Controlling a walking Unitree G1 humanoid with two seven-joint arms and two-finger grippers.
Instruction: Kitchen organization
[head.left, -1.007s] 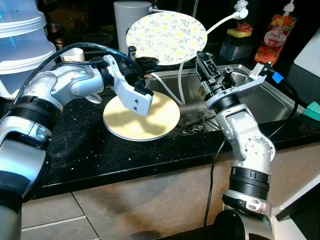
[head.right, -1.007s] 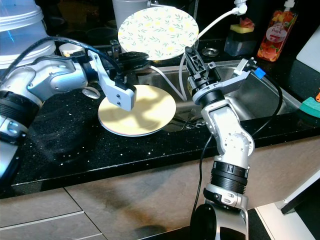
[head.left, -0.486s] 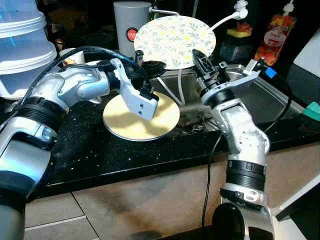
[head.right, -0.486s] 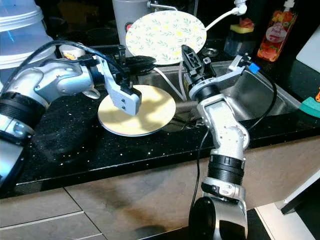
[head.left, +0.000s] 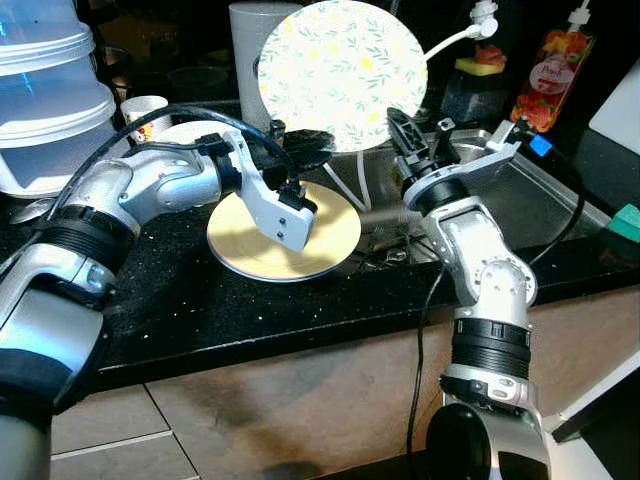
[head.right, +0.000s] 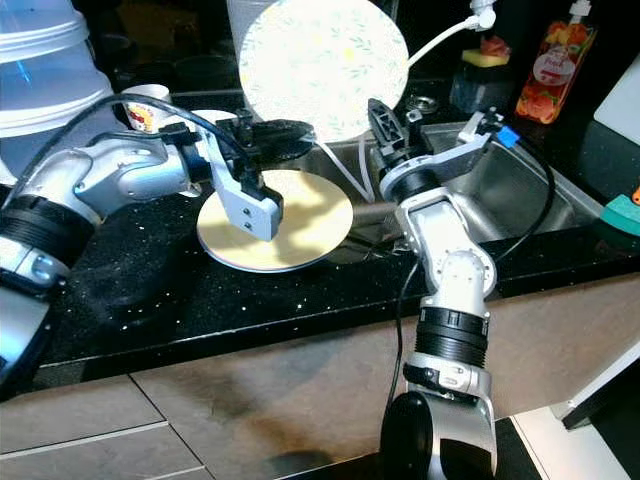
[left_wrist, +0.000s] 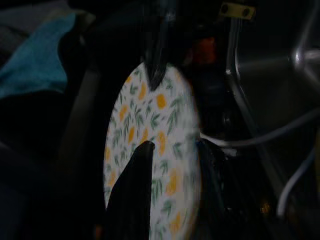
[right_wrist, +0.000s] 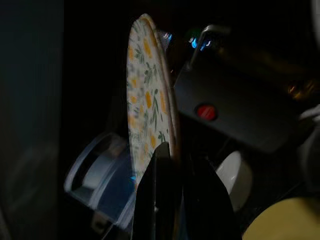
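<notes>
Since a second ago the floral plate (head.left: 342, 72) has tipped from leaning back to standing almost upright, held above the back edge of the table (head.left: 190, 300); both grippers have moved with it; the right gripper (head.left: 399, 126) pinches the plate's lower rim near the sink (head.left: 560, 200), fingers pressed on either face as the right wrist view shows edge-on (right_wrist: 150, 95); the left gripper (head.left: 300, 145) reaches toward the rim from the other side, with the plate between its fingers (left_wrist: 135, 190) in the wrist view, though I cannot tell whether they press on it or merely flank it; a yellow plate (head.left: 330, 235) lies flat on the table just beside the sink, under the left wrist

To do this step well, I judge the grip should stay deep on the rim, since an upright plate held at its bottom edge wants to swing; any handover should wait until the second gripper is firmly closed; keep the plate clear of the white hose (head.left: 440, 45) and the jug (head.left: 250, 45) behind it, and lower slowly if it is to stack on the yellow plate
</notes>
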